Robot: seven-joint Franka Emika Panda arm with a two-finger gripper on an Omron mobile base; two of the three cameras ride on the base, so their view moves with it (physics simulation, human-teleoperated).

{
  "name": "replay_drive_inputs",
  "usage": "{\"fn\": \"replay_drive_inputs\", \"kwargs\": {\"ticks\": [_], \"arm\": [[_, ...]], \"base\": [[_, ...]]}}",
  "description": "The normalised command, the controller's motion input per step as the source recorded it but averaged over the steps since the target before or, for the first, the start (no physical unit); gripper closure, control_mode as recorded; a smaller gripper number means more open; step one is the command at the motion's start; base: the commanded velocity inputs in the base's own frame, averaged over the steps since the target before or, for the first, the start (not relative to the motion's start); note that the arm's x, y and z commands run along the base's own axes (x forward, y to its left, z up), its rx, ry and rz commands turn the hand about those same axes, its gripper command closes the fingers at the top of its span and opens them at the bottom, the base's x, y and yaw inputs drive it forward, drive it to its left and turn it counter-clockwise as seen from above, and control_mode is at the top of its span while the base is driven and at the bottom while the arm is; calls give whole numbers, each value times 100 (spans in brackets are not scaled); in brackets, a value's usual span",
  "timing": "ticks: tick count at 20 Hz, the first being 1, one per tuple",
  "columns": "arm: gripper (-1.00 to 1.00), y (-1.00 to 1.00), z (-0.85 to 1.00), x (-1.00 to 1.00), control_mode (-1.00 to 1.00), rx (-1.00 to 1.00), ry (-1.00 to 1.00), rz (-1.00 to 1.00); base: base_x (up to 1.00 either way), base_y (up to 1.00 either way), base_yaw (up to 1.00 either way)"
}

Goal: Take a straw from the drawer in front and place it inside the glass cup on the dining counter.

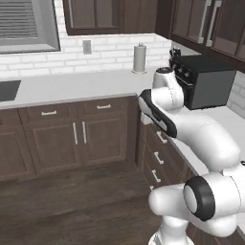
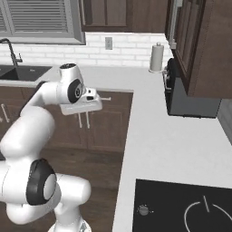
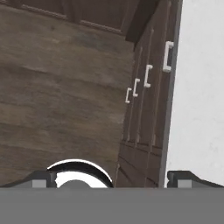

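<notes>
- Dark brown wood drawers with small silver bar handles [image 3: 148, 75] stand shut beneath the white table [image 3: 201, 87].
- Claw [image 3: 111, 178], empty, spreads wide above the wood floor [image 3: 57, 96].

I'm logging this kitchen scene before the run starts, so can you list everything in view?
Paper towel roll: one, white, back counter.
Microwave: one, black, right counter.
Wall socket: one, grey, brick wall.
Window: one, grey blinds, upper left.
Faucet: one, dark, by sink.
Cooktop: one, black, near counter.
Drawers: several, dark brown, all closed.
Gripper: jaws open, over floor beside drawers.
</notes>
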Motion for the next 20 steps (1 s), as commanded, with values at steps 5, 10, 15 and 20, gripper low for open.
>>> {"fn": "replay_drive_inputs", "kwargs": {"ticks": [5, 10, 15, 20], "arm": [[-100, 35, -93, 66, -100, -38, 11, 2], [-100, 5, -72, 25, -100, -22, 4, 0], [-100, -14, -49, 2, -100, -17, -15, 0], [-100, -37, -38, 0, -100, -16, -26, -1]], "base": [[0, 0, 0], [0, 0, 0], [0, 0, 0], [0, 0, 0]]}}
